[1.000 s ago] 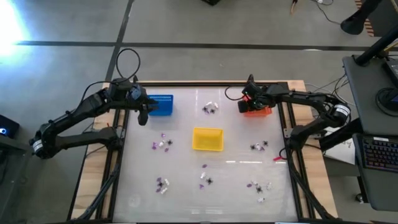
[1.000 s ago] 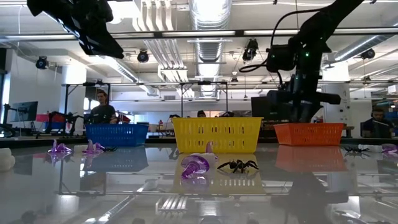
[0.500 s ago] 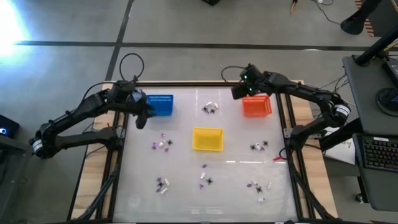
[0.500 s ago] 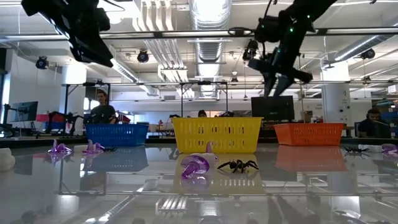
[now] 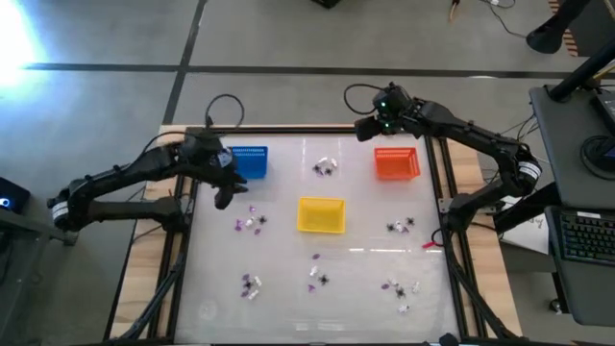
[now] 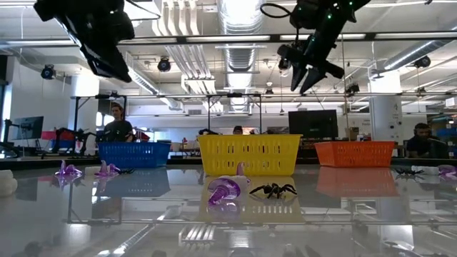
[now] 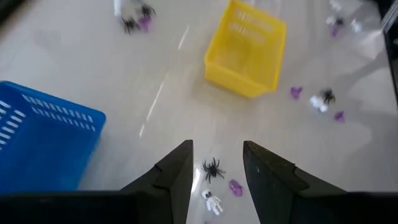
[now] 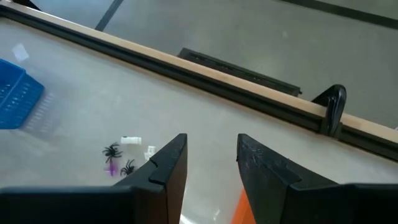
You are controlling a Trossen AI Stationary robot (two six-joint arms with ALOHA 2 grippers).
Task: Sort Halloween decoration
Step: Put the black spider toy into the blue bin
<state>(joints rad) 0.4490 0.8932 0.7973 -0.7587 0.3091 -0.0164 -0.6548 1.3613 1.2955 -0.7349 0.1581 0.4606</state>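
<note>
The Halloween decoration lies in small clusters of black, purple and white trinkets on the table, one [image 5: 327, 167] at the far middle, one [image 5: 250, 222] near my left gripper, and others [image 5: 399, 227] nearer the front. My left gripper [image 5: 223, 197] hangs open beside the blue basket [image 5: 248, 161], above a black spider [image 7: 212, 169], a purple piece [image 7: 235, 186] and a white figure [image 7: 212, 202]. My right gripper [image 5: 365, 130] is open and empty, high over the table's far edge, left of the orange basket [image 5: 396, 163].
A yellow basket [image 5: 320, 214] stands in the table's middle, between the blue and orange ones. A wooden rail [image 8: 249, 93] runs along the far edge below my right gripper. People and desks show in the room beyond the table [image 6: 118, 128].
My right gripper has risen from just above the orange basket and swung toward the table's far edge and left, tipping as it went. My left gripper has drifted from beside the blue basket toward the near edge and a little down, toward the trinkets there.
</note>
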